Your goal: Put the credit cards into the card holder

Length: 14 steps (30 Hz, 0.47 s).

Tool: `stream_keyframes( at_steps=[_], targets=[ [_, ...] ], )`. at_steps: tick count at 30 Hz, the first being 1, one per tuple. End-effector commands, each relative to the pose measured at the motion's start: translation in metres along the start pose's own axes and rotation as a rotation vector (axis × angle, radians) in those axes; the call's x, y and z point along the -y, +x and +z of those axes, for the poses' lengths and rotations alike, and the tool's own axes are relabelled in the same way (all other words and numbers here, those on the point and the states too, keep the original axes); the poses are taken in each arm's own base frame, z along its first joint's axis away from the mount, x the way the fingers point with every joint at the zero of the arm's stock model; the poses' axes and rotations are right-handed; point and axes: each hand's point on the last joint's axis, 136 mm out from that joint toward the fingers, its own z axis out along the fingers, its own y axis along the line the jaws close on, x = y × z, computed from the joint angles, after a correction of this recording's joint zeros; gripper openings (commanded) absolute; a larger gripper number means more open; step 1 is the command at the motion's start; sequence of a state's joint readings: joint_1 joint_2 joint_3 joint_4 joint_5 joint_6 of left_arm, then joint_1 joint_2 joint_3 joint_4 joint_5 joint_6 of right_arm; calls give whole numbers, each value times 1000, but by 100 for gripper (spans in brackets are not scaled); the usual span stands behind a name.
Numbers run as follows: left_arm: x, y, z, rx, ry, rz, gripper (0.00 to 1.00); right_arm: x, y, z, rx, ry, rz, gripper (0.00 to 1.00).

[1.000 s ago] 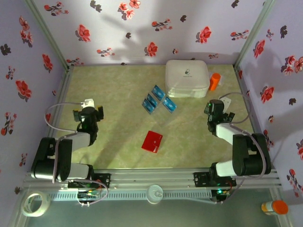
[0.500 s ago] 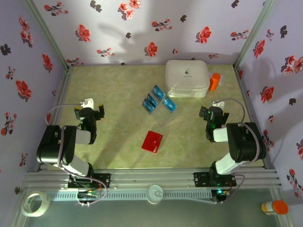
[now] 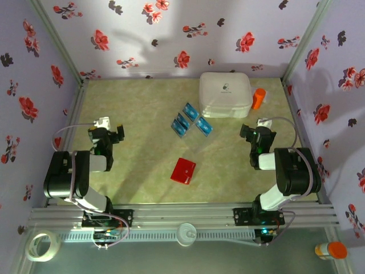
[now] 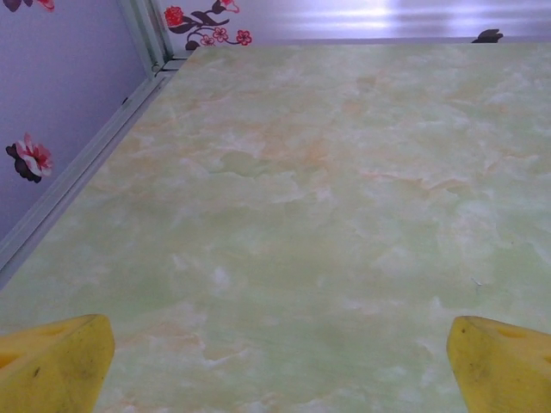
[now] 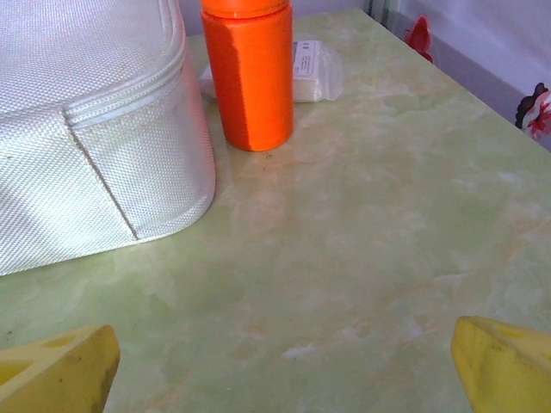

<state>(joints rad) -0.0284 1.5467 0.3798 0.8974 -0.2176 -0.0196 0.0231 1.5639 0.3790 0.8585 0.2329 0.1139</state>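
Top external view: on the table (image 3: 137,108), a white box (image 3: 225,94) sits at the back. The left gripper (image 3: 106,133) and right gripper (image 3: 258,133) gape empty at the sides. The red card holder (image 3: 183,170) lies in the centre, with the blue credit cards (image 3: 191,121) loose between it and the box.

Left arm (image 3: 73,178): folded low beside its base.
Left gripper (image 3: 106,133): jaws wide apart, empty.
Right arm (image 3: 290,172): folded low likewise.
Right gripper (image 3: 258,132): jaws wide apart, empty.

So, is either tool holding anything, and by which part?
Nothing is held. The left tool and right tool are open and empty; the small blue cards and flat red wallet lie untouched.
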Motion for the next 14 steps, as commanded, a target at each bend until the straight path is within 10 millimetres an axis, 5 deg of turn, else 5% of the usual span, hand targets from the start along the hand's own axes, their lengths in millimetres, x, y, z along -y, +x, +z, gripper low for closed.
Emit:
stream_keyframes(
  at_steps=[1,14],
  targets=[
    [-3,-6,0,23,-23,-6,100,-1,-12,0,39,-8,0,99],
    [-3,-7,0,25,-23,-6,100,-7,-12,1,31,-46,-11,99]
  ],
)
